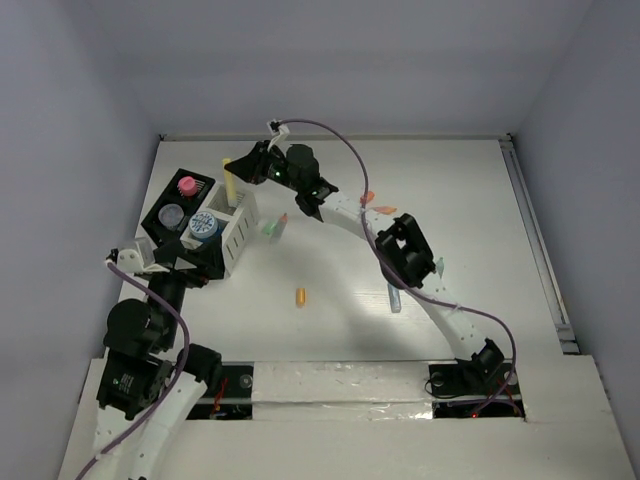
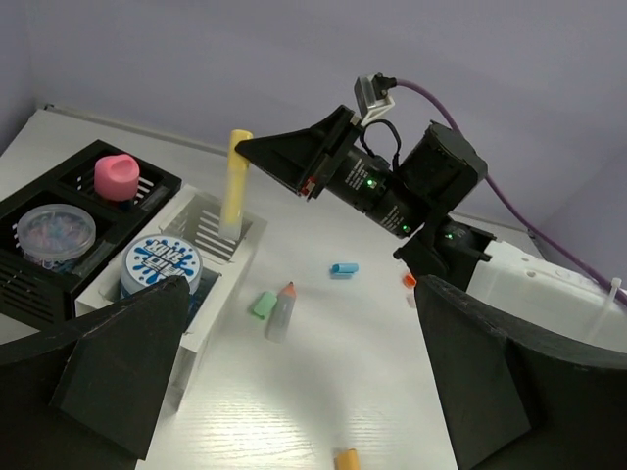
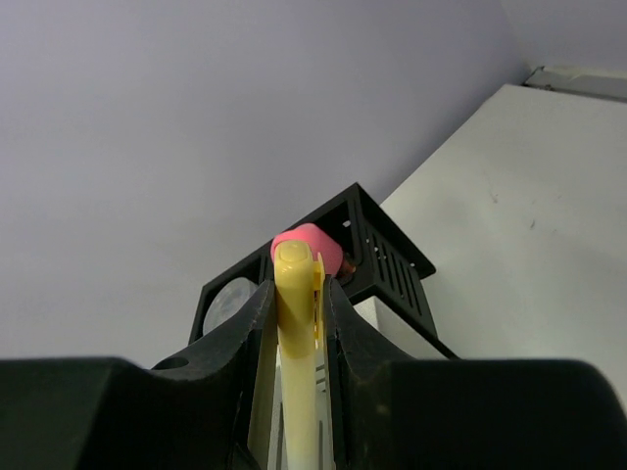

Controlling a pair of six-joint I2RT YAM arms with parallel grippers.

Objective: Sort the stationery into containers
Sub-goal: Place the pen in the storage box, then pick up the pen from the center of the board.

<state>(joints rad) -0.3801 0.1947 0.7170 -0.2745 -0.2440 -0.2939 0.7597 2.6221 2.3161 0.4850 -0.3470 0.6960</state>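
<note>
Right end effector (image 3: 299, 292) clamps yellow stick (image 3: 294, 392), bottom cropped.

You are looking at a white table (image 1: 480, 200) that is carrying a black tray (image 2: 29, 294) at its far left, with a white box (image 1: 240, 245) sitting just beside the tray's right side. An orange stick (image 1: 300, 296) is lying near the middle, a green piece (image 1: 268, 229) is resting just right of the box, and a blue stick (image 1: 394, 298) is lying farther right.

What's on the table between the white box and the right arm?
A green piece and a grey orange-tipped stick, shown in the top view.
</note>
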